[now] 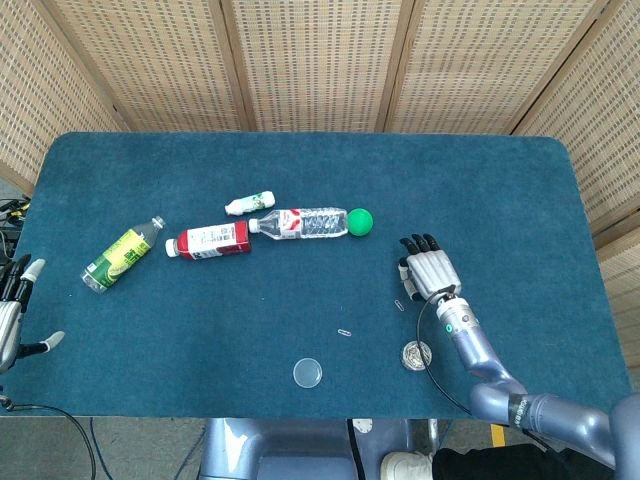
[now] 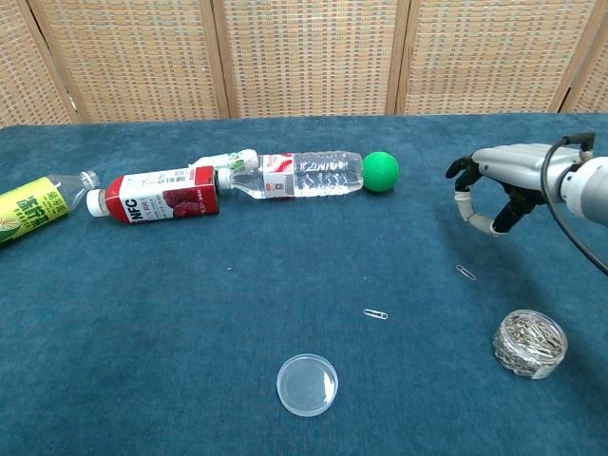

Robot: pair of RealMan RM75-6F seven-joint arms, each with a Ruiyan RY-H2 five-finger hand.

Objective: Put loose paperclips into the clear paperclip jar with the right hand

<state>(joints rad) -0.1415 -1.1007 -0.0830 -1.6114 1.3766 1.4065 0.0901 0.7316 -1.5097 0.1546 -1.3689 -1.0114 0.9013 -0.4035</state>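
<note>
A loose paperclip [image 2: 465, 272] lay below the right hand [image 2: 496, 180], whose thumb and index fingertips were pinched together; only the chest view showed that.

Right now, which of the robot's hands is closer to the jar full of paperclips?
The right hand. It hovers just beyond the paperclip jar, thumb and index fingertips pinched together. The left hand sits at the table's far left edge.

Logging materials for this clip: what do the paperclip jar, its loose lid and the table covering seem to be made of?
The paperclip jar looks like clear, glossy plastic: the silvery metal clips show through its wall. The lid seems to be the same clear plastic, since the covering shows through it and its rim glints. The table covering looks like matte teal fabric, felt or short carpet, with a faint nap.
</note>
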